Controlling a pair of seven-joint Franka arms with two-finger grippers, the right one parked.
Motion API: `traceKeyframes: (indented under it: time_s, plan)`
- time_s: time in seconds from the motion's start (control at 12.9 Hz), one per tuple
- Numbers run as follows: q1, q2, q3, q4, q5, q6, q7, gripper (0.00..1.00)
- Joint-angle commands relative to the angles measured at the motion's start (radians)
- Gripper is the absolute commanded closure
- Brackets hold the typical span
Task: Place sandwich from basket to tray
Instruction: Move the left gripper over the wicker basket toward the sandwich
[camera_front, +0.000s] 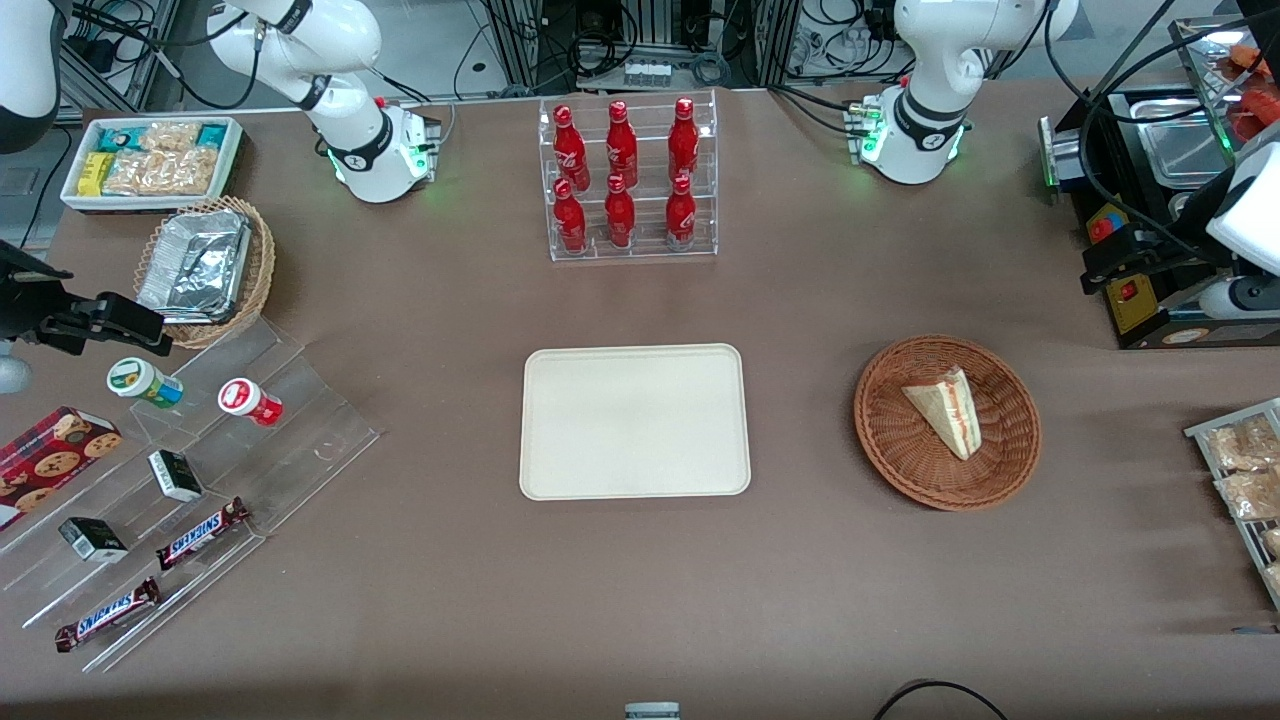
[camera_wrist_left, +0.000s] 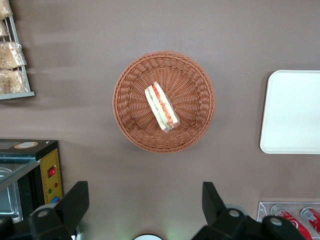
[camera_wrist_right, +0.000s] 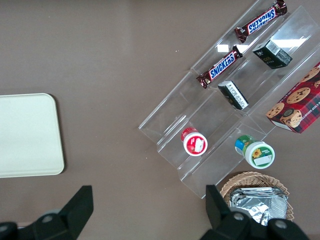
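The sandwich (camera_front: 945, 408) is a pale wedge with red and green filling, lying in the round reddish-brown wicker basket (camera_front: 890, 455). The left wrist view looks straight down on the sandwich (camera_wrist_left: 161, 106) in the basket (camera_wrist_left: 132, 125). The cream tray (camera_front: 634, 420) lies bare mid-table, beside the basket toward the parked arm's end, and its edge shows as tray (camera_wrist_left: 295, 112) and tray (camera_wrist_right: 27, 135). My gripper (camera_front: 1105, 262) hangs high over the table, farther from the front camera than the basket. This gripper (camera_wrist_left: 144, 199) is open wide, nothing between its fingers (camera_wrist_left: 75, 200).
A black machine with a yellow button panel (camera_front: 1135, 300) stands near the gripper. A clear rack of red bottles (camera_front: 628, 180) stands farther from the camera than the tray. A wire rack of snack packets (camera_front: 1245, 470) sits at the working arm's end.
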Motion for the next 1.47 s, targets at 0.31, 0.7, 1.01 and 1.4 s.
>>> traceKeyframes:
  time_s: [0.31,0.7,1.01,1.4]
  plan:
    - [-0.001,-0.06,0.002,-0.16,0.002,0.096,-0.023,0.0]
    - [-0.001,-0.104,0.005,-0.462,0.003,0.368,-0.162,0.0]
    - [-0.004,-0.089,0.003,-0.591,0.006,0.534,-0.267,0.0]
    - [-0.011,-0.041,0.002,-0.713,0.006,0.735,-0.434,0.0]
